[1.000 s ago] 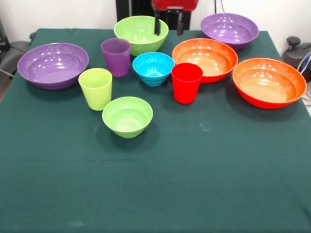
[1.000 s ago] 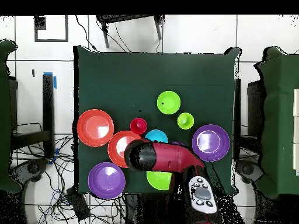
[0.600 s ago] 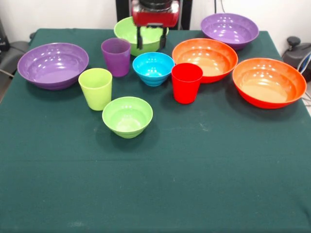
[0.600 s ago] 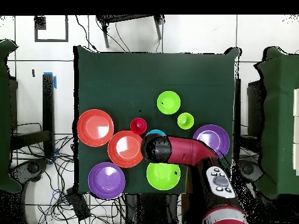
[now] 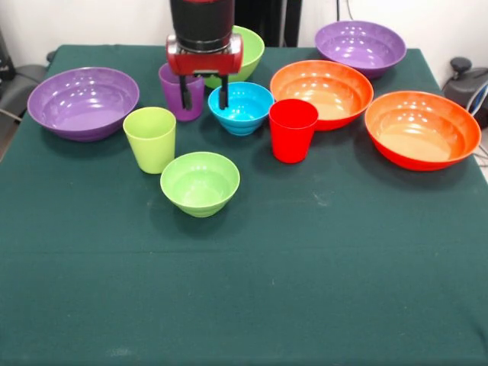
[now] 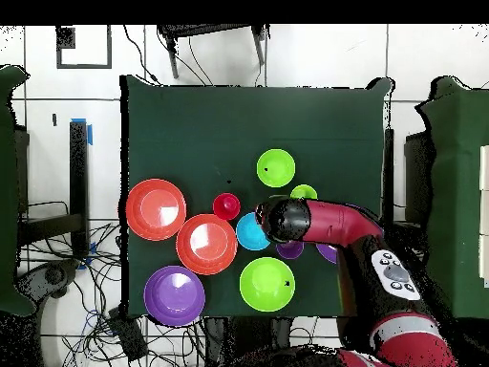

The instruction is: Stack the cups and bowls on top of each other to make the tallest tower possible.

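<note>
Gripper (image 5: 204, 97) fingers apart between purple cup (image 5: 174, 88) and blue bowl (image 5: 243, 107), all bowls and cups seemingly empty, unstacked

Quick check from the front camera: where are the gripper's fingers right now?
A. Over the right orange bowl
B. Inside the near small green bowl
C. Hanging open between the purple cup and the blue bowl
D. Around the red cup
C: in the front view the gripper hangs with its fingers apart, between the purple cup and the blue bowl, gripping nothing.
</note>
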You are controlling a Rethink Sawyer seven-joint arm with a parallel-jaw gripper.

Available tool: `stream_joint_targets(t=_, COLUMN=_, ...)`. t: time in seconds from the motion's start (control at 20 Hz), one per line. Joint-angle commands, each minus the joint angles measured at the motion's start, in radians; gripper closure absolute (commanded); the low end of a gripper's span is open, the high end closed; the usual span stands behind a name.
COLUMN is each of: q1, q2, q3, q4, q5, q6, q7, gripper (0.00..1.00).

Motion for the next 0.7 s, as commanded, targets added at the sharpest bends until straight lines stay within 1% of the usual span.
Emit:
stream_joint_targets(t=0.05, q1=-0.018, q2=0.057, q3=0.164, q4=-0.139, q5=-0.085, q6=0.159, q7=-0.23, gripper=0.0)
stream_joint_targets(t=0.4, q1=-0.015, q2=0.05, q3=0.178, q4=-0.174, q5=-0.112, q6=0.226, q7=-0.231, gripper=0.0)
stream_joint_targets(t=0.7, q1=-0.021, q2=0.058, q3=0.192, q4=-0.234, q5=-0.147, q6=0.287, q7=-0.256, gripper=0.0)
